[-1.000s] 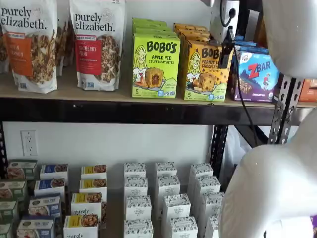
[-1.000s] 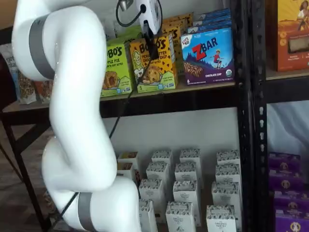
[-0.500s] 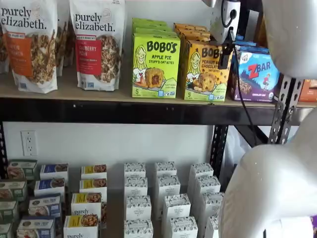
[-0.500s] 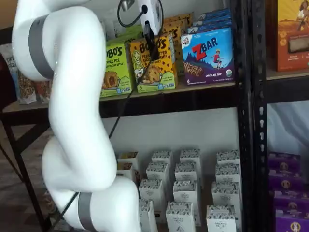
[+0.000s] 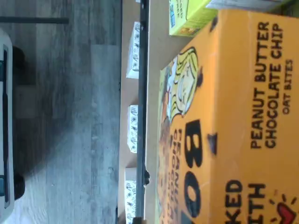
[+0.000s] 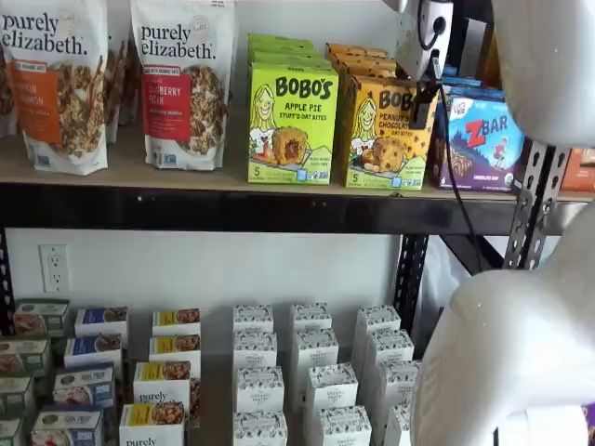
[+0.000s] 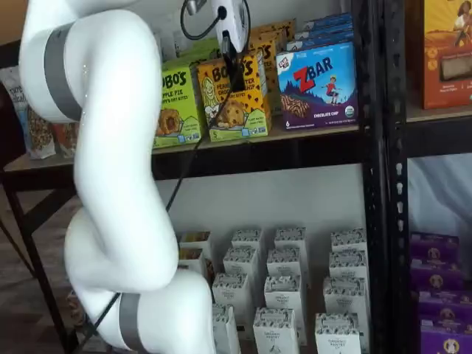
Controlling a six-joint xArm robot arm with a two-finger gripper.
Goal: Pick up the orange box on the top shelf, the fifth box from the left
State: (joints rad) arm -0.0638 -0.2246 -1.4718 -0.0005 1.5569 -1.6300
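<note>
Orange box [image 6: 387,133] standing front-most in its row on the top shelf [image 6: 232,200], right of centre in the frame, between a green box [image 6: 292,123] and a blue box [image 6: 482,139]; same spot in the other shelf view [image 7: 234,98]. In the wrist view, orange box [image 5: 229,126] filling most of the picture, very close.

Pincer [image 6: 421,109] hanging in front of the orange box's upper right part; also seen as a dark finger over the box front [image 7: 234,74]. Only a side-on dark shape visible, so impossible to tell whether open or closed, or whether anything is held. Box apparently upright and square on the board.

Step in hand, by judgement: closing in for the grasp. Best done by keeping centred on the box, clear of the green and blue neighbours standing just beside it, squeezing on opposite faces, then drawing straight out over the black front rail without tilting. Risk: nudging the box backward into those behind it, or catching a neighbour.

Shelf board tan wood, smooth, with a black rail. Granola bags [image 6: 181,84] at upper left. Below, rows of small white boxes [image 6: 316,372]. White wall with an outlet [image 6: 55,268] at lower left; grey plank floor [image 5: 70,116] in the wrist view.
</note>
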